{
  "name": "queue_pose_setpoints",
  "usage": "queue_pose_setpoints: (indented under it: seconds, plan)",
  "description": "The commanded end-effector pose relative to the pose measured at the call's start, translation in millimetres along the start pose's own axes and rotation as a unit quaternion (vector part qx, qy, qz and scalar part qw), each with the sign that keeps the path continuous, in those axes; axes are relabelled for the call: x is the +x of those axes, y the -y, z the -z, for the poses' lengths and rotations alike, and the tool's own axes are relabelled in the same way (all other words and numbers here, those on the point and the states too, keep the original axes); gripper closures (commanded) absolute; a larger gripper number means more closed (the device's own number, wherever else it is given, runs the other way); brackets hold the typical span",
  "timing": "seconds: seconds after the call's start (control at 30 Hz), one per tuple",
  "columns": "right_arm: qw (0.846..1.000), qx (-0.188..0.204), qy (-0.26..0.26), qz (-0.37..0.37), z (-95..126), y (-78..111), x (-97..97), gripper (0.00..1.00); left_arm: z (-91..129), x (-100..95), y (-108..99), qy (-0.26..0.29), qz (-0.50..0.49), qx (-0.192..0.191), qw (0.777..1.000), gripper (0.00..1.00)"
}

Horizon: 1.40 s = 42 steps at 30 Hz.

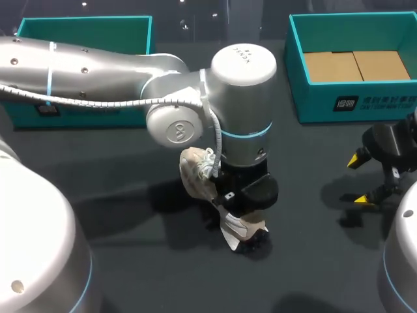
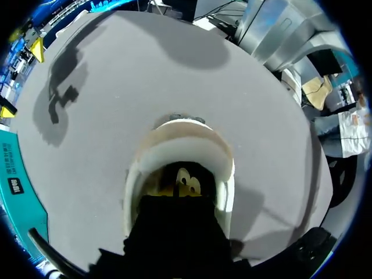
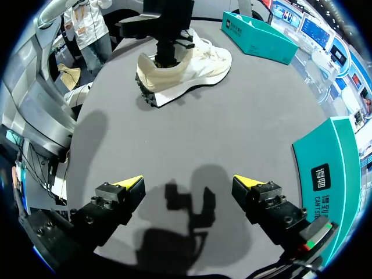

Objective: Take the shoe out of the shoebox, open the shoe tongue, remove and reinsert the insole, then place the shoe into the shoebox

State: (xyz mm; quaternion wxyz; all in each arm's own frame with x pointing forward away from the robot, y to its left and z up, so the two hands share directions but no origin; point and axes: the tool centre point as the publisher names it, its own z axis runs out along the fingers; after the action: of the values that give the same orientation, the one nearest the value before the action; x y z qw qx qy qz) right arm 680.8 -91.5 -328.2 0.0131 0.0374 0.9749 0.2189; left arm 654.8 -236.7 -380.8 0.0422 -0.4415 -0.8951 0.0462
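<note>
Dark grey and matte, the desk (image 1: 143, 261) is carrying everything on a smooth, even surface. Near its middle a cream and beige shoe (image 1: 195, 171) is standing on its sole, outside both boxes. It has a soft fabric upper, white laces bunched over the tongue, and chunky black lugs under the heel. The left end effector (image 2: 177, 192) is sitting down inside the shoe's rounded, padded collar. Its black body is filling the opening, so I cannot tell whether it is gripping anything.

By the desk's right edge the right end effector (image 3: 189, 182) is hanging spread wide, its wedge-shaped yellow tips well apart around bare air. A stiff-walled teal shoebox (image 1: 352, 98) with a plain brown cardboard floor is sitting at the far right corner. A second teal box (image 1: 85, 19) is sitting at the far left corner.
</note>
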Motion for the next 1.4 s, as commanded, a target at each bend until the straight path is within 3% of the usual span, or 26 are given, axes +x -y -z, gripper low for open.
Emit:
queue_pose_setpoints:
  seconds: [0.03, 0.27, 0.4, 0.57, 0.83, 0.9, 0.93, 0.97, 1.07, 1.4]
  plan:
    - [1.0, 0.001, 0.001, 0.0, 0.2, -0.3, 1.7, 0.0, 14.4, 4.9, -5.1, 0.016, 0.007, -0.016, 1.0, 1.0]
    - [1.0, 0.001, 0.001, 0.0, 0.2, -0.3, 1.7, 0.0, 22.4, -4.3, -13.8, 0.012, 0.018, -0.049, 0.999, 1.0]
    - [1.0, 0.001, 0.001, 0.0, 0.2, -0.3, 1.7, 0.0, 21.6, -8.3, -14.3, 0.008, 0.015, -0.062, 0.998, 0.76]
    - [1.0, 0.001, 0.001, 0.0, 0.2, -0.3, 1.7, 0.0, 23.3, -3.6, -11.8, 0.009, 0.007, -0.071, 0.997, 0.62]
    - [1.0, 0.001, 0.001, 0.0, 0.2, -0.3, 1.7, 0.0, 21.3, -1.6, -25.1, 0.003, 0.017, -0.083, 0.996, 0.57]
    - [1.0, 0.001, 0.001, 0.0, 0.2, -0.3, 1.7, 0.0, 21.6, -1.1, -27.0, -0.005, 0.012, -0.09, 0.996, 0.48]
    - [1.0, 0.001, 0.001, 0.0, 0.2, -0.3, 1.7, 0.0, 21.6, -0.8, -27.4, -0.005, 0.012, -0.092, 0.996, 0.24]
    - [1.0, 0.001, 0.001, 0.0, 0.2, -0.3, 1.7, 0.0, 22.1, -0.5, -28.1, -0.006, 0.01, -0.091, 0.996, 0.15]
    - [1.0, 0.001, 0.001, 0.0, 0.2, -0.3, 1.7, 0.0, 24.0, 0.0, -29.2, -0.007, 0.007, -0.094, 0.995, 0.0]
    - [1.0, 0.001, 0.001, 0.0, 0.2, -0.3, 1.7, 0.0, 24.7, -1.6, -26.8, -0.001, -0.017, -0.083, 0.996, 0.0]
